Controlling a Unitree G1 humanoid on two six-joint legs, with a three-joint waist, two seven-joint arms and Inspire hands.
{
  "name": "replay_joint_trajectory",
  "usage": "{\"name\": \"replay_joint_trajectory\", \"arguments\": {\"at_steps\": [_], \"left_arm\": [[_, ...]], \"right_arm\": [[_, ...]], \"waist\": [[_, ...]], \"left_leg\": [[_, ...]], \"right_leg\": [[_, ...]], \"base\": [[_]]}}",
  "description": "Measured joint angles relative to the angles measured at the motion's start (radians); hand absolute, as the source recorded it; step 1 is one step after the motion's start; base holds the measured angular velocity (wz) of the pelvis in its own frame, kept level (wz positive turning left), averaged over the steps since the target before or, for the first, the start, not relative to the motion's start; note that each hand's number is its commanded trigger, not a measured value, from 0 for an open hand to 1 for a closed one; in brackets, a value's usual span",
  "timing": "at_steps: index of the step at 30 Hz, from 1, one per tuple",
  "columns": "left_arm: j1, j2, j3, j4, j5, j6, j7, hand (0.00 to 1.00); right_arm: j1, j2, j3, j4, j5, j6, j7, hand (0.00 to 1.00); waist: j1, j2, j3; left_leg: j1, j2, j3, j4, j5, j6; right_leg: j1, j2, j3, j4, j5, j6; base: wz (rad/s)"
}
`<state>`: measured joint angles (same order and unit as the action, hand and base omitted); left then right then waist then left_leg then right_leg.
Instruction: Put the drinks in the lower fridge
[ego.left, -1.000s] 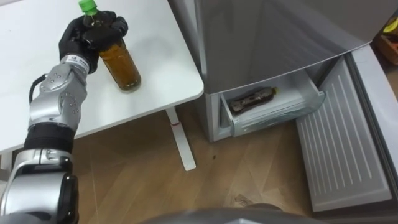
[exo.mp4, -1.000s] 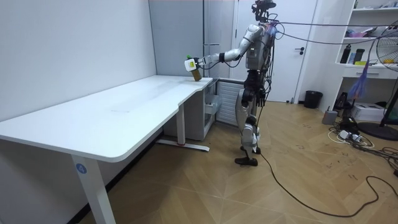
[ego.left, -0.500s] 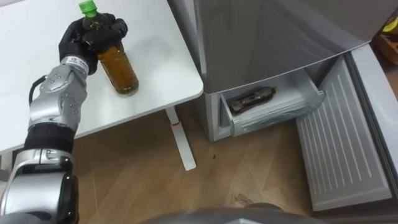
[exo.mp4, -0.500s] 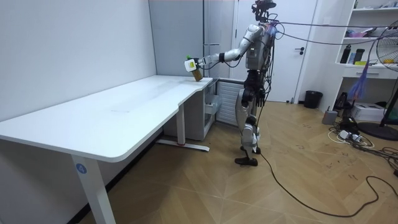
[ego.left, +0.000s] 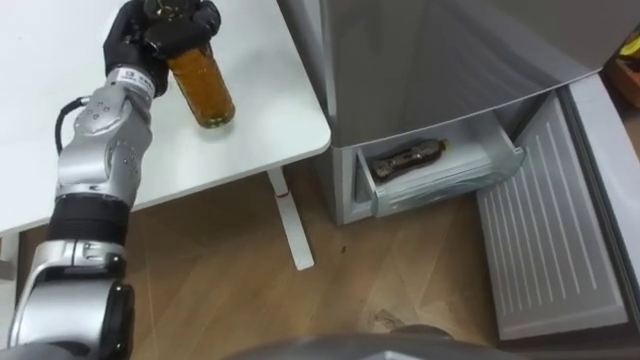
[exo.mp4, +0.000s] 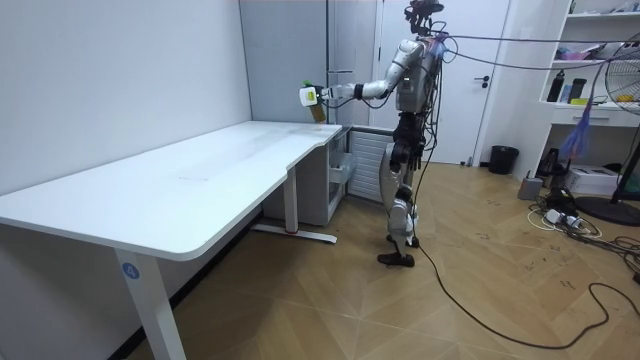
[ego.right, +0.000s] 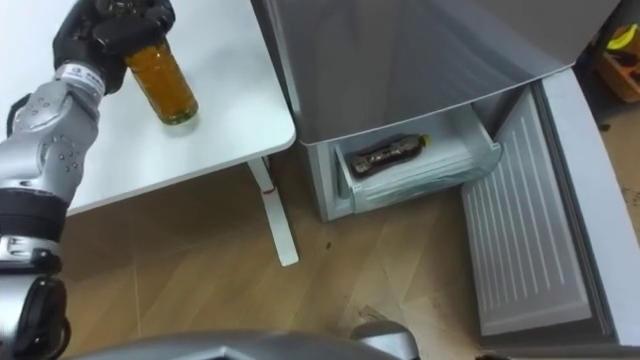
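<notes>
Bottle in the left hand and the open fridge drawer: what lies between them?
In the left eye view: the bare corner of the white table, then the grey fridge wall, between the bottle and the drawer.

Both eye views are looking steeply down from the robot's head, sitting close above the counter (ego.left: 270, 120) corner and the fridge (ego.left: 450, 50) with its open drawer (ego.left: 450, 185), and sharing nearly everything. The room view is standing well off, facing along the counter toward the robot

Upright amber bottle (ego.left: 201, 87) held above table (ego.left: 40, 95); dark bottle (ego.left: 405, 158) lying in fridge drawer (ego.left: 445, 183).
</notes>
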<state>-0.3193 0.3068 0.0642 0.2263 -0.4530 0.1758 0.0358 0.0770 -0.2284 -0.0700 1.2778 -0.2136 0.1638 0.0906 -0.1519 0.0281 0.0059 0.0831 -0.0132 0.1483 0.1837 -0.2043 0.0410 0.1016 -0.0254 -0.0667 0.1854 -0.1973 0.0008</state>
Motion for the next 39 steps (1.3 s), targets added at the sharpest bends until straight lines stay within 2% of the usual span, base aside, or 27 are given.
{"name": "replay_joint_trajectory", "arguments": {"at_steps": [4, 6, 8, 11, 15, 17, 19, 23, 26, 30, 33, 35, 37, 39], "left_arm": [[0.113, -0.04, -0.015, -0.206, -0.001, 0.0, -0.024, 1.0], [0.138, -0.057, -0.025, -0.221, -0.001, 0.0, -0.041, 1.0], [0.168, -0.07, -0.029, -0.226, 0.001, 0.0, -0.054, 1.0], [0.175, -0.091, -0.029, -0.226, 0.015, 0.002, -0.06, 1.0], [0.187, -0.093, -0.028, -0.24, 0.014, 0.001, -0.086, 1.0], [0.222, -0.093, -0.027, -0.286, 0.014, 0.001, -0.093, 1.0], [0.255, -0.094, -0.028, -0.312, 0.01, 0.001, -0.114, 1.0], [0.305, -0.098, -0.028, -0.348, 0.008, 0.001, -0.118, 1.0], [0.364, -0.118, -0.029, -0.394, 0.004, 0.001, -0.134, 1.0], [0.401, -0.132, -0.037, -0.404, -0.015, 0.001, -0.162, 1.0], [0.426, -0.137, -0.045, -0.404, -0.021, 0.0, -0.175, 1.0], [0.45, -0.14, -0.054, -0.404, -0.057, -0.001, -0.186, 1.0], [0.462, -0.139, -0.066, -0.404, -0.062, -0.001, -0.196, 1.0], [0.475, -0.137, -0.092, -0.401, -0.067, -0.002, -0.2, 1.0]], "right_arm": [[-0.009, 0.004, 0.018, 0.008, 0.001, 0.003, 0.023, 0.0], [-0.013, 0.007, 0.029, 0.009, 0.003, 0.002, 0.026, 0.0], [-0.023, 0.017, 0.03, 0.008, 0.005, 0.0, 0.028, 0.0], [-0.035, 0.025, 0.038, 0.008, 0.021, 0.0, 0.027, 0.0], [-0.041, 0.03, 0.049, 0.011, 0.057, -0.004, 0.027, 0.0], [-0.042, 0.03, 0.049, 0.009, 0.084, -0.011, 0.03, 0.0], [-0.034, 0.028, 0.052, 0.01, 0.098, -0.012, 0.03, 0.0], [-0.034, 0.024, 0.088, 0.01, 0.101, -0.021, 0.021, 0.0], [-0.031, 0.02, 0.1, 0.002, 0.1, -0.021, 0.009, 0.0], [-0.037, 0.021, 0.116, -0.001, 0.102, -0.024, -0.013, 0.0], [-0.041, 0.021, 0.133, 0.003, 0.102, -0.043, -0.018, 0.0], [-0.042, 0.023, 0.137, 0.003, 0.102, -0.055, -0.024, 0.0], [-0.043, 0.024, 0.138, 0.003, 0.103, -0.061, -0.024, 0.0], [-0.05, 0.025, 0.158, 0.003, 0.108, -0.061, -0.026, 0.0]], "waist": [[0.023, -0.001, -0.0008], [0.026, -0.005, -0.0008], [0.044, -0.013, -0.0006], [0.066, -0.023, -0.0011], [0.107, -0.029, -0.0037], [0.111, -0.03, -0.0044], [0.131, -0.03, -0.0046], [0.143, -0.026, -0.0073], [0.151, -0.019, -0.0119], [0.157, -0.018, -0.0126], [0.159, -0.019, -0.0083], [0.16, -0.022, 0.002], [0.161, -0.025, 0.0066], [0.161, -0.026, 0.0074]], "left_leg": [[-0.004, -0.002, -0.025, 0.004, 0.0, 0.0], [0.002, -0.002, -0.048, 0.004, 0.0, 0.0], [0.007, 0.0, -0.052, 0.005, 0.001, -0.001], [-0.004, -0.002, -0.07, 0.011, 0.001, -0.002], [-0.011, -0.004, -0.078, 0.021, 0.001, -0.002], [-0.024, -0.008, -0.093, 0.031, 0.001, -0.002], [-0.028, -0.009, -0.101, 0.039, 0.001, -0.002], [-0.056, -0.015, -0.128, 0.055, 0.001, -0.002], [-0.064, -0.017, -0.128, 0.065, 0.002, -0.001], [-0.071, -0.017, -0.13, 0.075, 0.002, -0.001], [-0.07, -0.017, -0.132, 0.076, 0.002, -0.001], [-0.072, -0.017, -0.132, 0.075, 0.002, -0.001], [-0.075, -0.018, -0.131, 0.069, 0.002, -0.001], [-0.074, -0.019, -0.132, 0.066, 0.002, -0.001]], "right_leg": [[0.004, -0.002, -0.032, 0.0, 0.0, 0.0], [0.016, -0.003, -0.055, 0.0, 0.0, 0.0], [0.022, -0.003, -0.077, -0.001, 0.0, 0.0], [0.024, -0.006, -0.106, -0.002, 0.0, 0.0], [0.025, -0.009, -0.118, -0.003, 0.0, 0.0], [0.024, -0.011, -0.132, -0.005, 0.0, 0.0], [0.029, -0.012, -0.14, -0.005, -0.001, -0.001], [0.031, -0.014, -0.16, -0.016, -0.002, -0.004], [0.03, -0.016, -0.168, -0.016, -0.003, -0.003], [0.031, -0.024, -0.193, -0.014, -0.005, -0.003], [0.038, -0.024, -0.201, -0.017, -0.006, -0.002], [0.041, -0.025, -0.211, -0.018, -0.007, -0.002], [0.039, -0.025, -0.211, -0.02, -0.01, -0.001], [0.037, -0.026, -0.21, -0.018, -0.012, -0.001]], "base": [[0.12], [0.22], [0.12], [0.16], [0.08], [0.22], [0.13], [0.21], [0.12], [0.18], [0.09], [0.07], [0.04], [0.02]]}}
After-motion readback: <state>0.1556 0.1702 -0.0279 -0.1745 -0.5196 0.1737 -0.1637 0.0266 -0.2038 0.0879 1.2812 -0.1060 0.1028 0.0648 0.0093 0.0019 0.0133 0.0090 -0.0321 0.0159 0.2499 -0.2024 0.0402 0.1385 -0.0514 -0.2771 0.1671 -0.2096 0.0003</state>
